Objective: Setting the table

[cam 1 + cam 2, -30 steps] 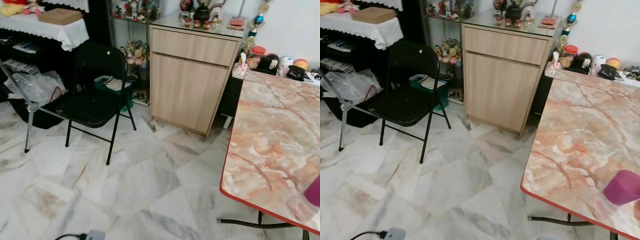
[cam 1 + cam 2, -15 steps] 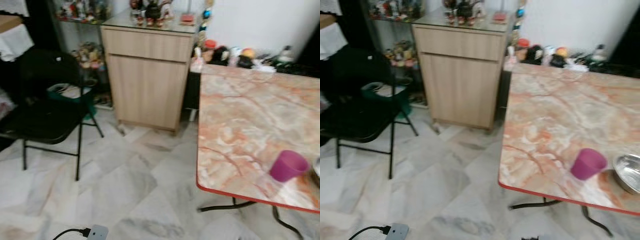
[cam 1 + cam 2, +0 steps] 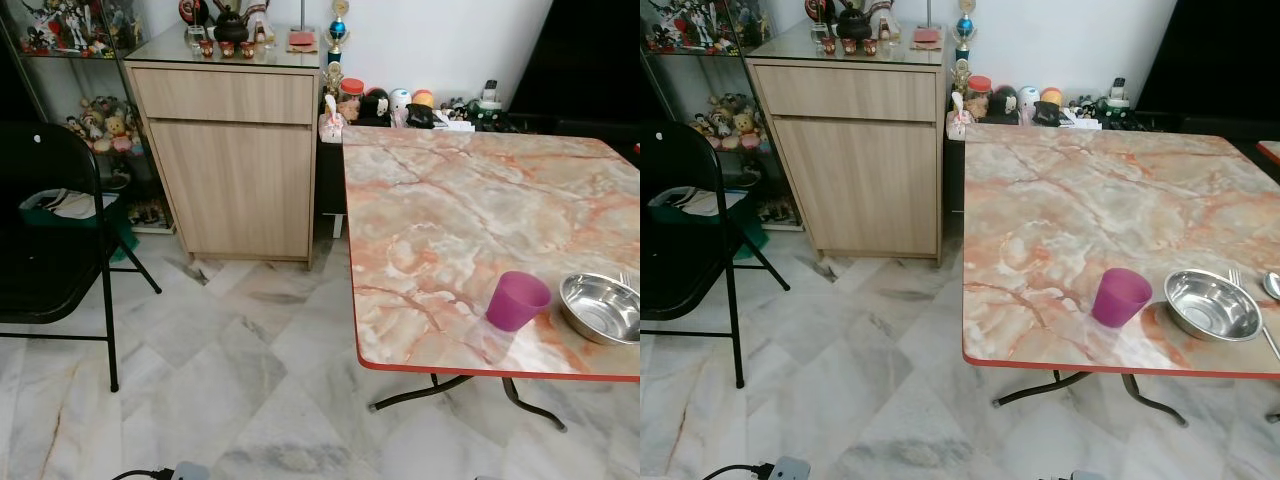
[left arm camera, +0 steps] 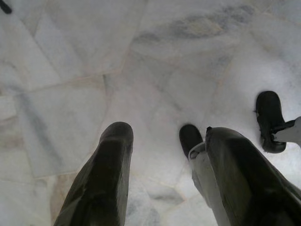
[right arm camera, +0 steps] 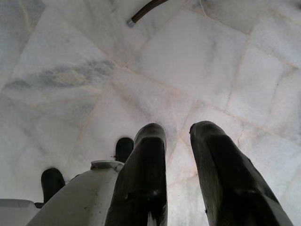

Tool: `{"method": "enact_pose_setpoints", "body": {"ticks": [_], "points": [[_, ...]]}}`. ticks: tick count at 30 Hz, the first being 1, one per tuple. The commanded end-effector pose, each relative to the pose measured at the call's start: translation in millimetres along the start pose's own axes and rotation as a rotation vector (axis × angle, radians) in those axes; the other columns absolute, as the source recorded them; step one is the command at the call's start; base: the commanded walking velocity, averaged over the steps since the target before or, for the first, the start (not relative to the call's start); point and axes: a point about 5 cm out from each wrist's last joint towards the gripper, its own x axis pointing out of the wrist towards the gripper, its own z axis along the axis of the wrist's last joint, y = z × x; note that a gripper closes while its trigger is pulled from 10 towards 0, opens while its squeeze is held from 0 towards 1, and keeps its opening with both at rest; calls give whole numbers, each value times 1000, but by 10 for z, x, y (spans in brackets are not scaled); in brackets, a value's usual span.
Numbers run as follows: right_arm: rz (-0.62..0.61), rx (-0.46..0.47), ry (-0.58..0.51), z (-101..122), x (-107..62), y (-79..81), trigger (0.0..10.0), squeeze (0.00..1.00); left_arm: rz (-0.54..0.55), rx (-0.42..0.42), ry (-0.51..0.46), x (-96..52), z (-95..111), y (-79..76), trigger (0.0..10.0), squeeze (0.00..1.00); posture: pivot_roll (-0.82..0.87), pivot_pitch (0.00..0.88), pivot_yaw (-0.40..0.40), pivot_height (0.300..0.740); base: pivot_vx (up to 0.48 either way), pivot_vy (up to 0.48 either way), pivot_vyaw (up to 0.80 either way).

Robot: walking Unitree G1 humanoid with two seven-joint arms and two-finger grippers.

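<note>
The robot is facing the marble table (image 3: pixel 1080 200), where a purple cup (image 3: pixel 1120 297) is sitting just beside a steel bowl (image 3: pixel 1212 304) near the table's front edge, while the left gripper (image 4: pixel 162 141) and right gripper (image 5: pixel 181 141) are hanging released and empty over the floor beside the table, so the approach step appears in hand and the next move likely calls for stepping closer and raising an arm.

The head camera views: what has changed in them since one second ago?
The camera has turned towards the robot's right, not the things. The orange marble-patterned table now shows almost whole, with the purple plastic cup and the steel bowl near its front edge. Both stayed in place.
</note>
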Motion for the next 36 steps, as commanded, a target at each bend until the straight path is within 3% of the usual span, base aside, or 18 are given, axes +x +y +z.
{"method": "enact_pose_setpoints", "body": {"ticks": [1,18,32,36], "points": [[69,156,50,-53,10,215,10000,0,37,-172,-93,40,309,92,10000,0,71,50,-56,740,0,0,0],[73,171,24,25,25,249,10000,0,25,-156,-94,38,305,90,10000,0,67,61,-48,740,0,0,0],[89,144,27,35,28,283,10000,0,29,-152,-97,34,299,112,10000,0,79,86,-51,740,0,0,-759],[84,156,15,52,30,279,10000,0,27,-144,-99,33,300,114,10000,0,80,90,-52,740,0,0,0]]}}
